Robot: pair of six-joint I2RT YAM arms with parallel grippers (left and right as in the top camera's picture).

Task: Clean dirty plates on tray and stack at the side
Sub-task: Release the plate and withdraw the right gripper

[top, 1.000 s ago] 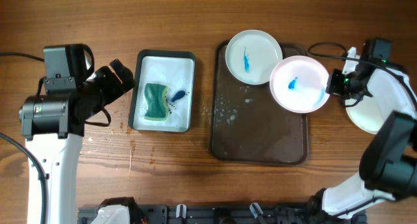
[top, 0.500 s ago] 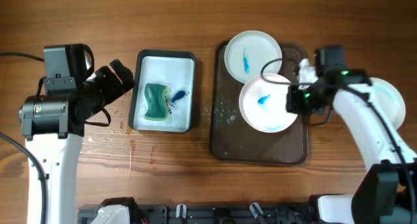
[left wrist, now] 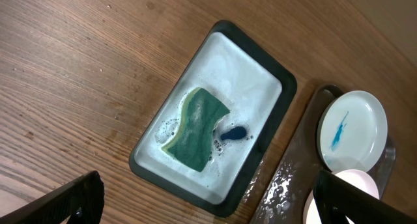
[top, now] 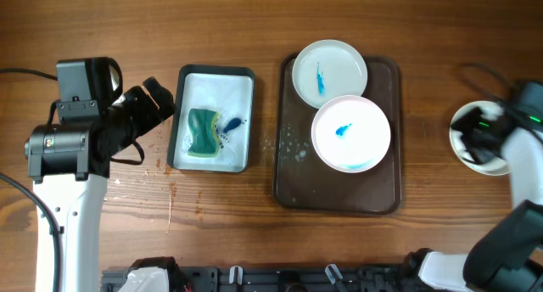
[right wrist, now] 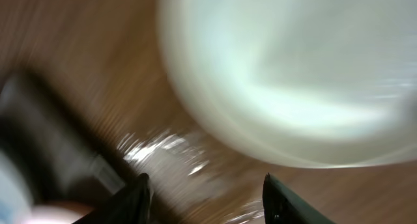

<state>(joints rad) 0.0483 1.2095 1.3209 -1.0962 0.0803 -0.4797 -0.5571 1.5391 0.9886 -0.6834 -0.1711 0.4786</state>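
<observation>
Since a second ago our right gripper (right wrist: 205,195) has set one smeared plate (top: 351,132) on the tray (top: 339,190) and retreated toward 3 o'clock, jaws apart like the left gripper (left wrist: 205,201). We'd pinch its stiff, slick, breakable rim.

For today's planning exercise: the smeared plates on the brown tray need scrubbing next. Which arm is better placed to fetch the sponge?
Left. The left gripper, open, hovers beside the small tray holding the sponge; the right gripper is far off, over the side plate.

Two plates (top: 351,132) fill the far end of the tray (top: 339,190) (rims overlapping); its near end lies open.
</observation>
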